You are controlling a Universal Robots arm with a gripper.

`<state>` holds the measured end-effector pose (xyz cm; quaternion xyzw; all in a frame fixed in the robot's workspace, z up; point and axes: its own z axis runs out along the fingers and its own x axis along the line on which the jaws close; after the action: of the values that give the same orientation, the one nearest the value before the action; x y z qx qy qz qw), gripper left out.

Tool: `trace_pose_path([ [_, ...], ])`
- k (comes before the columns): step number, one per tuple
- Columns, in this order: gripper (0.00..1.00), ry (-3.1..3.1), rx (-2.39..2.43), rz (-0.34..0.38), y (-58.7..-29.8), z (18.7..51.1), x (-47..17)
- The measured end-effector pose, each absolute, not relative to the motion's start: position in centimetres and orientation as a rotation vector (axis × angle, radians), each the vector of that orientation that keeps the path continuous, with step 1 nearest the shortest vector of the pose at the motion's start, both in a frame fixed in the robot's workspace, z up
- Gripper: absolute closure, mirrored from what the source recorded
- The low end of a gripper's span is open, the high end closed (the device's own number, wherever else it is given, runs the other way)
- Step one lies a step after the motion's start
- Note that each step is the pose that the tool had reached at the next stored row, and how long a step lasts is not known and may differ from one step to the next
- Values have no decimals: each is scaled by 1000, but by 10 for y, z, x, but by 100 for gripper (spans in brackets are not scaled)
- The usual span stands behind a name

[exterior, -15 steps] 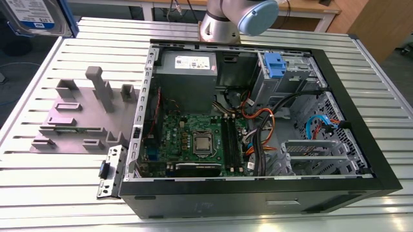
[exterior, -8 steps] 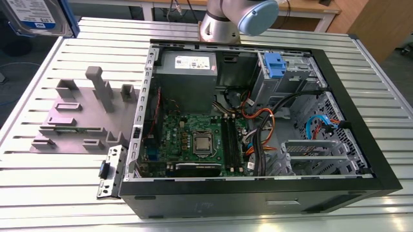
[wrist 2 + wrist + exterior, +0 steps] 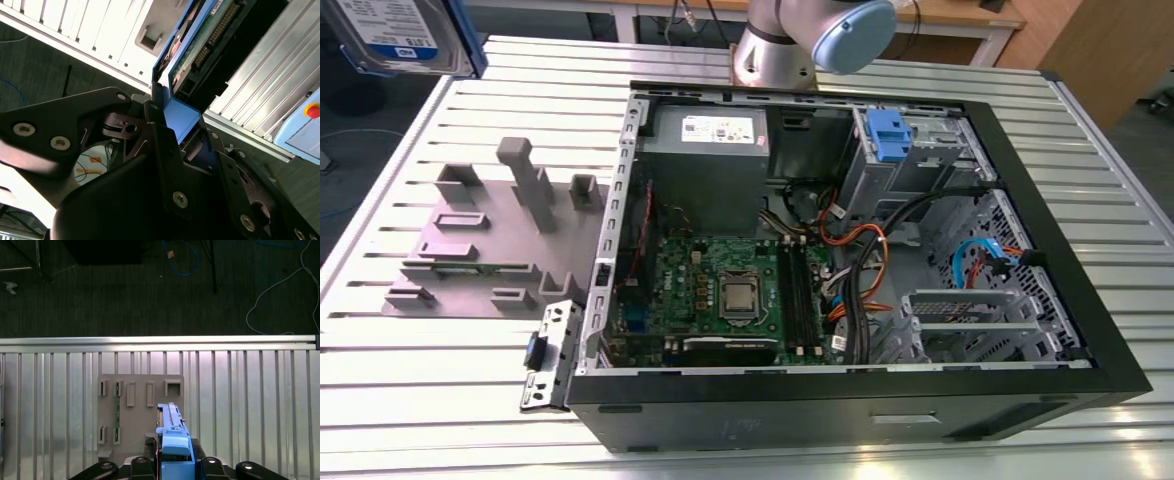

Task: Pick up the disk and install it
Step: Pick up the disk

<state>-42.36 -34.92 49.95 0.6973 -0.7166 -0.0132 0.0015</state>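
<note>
The disk (image 3: 394, 32) is held in the air over the grey holder plate (image 3: 487, 240), well apart from the open case (image 3: 854, 405). The gripper (image 3: 182, 127) is closed on its blue rail. A slow, level carry is probably advised, so that the grip is not lost.

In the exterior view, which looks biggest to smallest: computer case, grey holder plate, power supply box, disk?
Largest first: computer case, grey holder plate, power supply box. The disk is cut off at the edge: unsure.

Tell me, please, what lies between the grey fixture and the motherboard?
In the exterior view, the case's metal wall stands between the grey fixture and the motherboard.
</note>
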Motion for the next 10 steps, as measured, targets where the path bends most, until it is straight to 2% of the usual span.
trace_pose_path([
  [10, 64, -2249, 2189, -42, -349, 499, -421],
])
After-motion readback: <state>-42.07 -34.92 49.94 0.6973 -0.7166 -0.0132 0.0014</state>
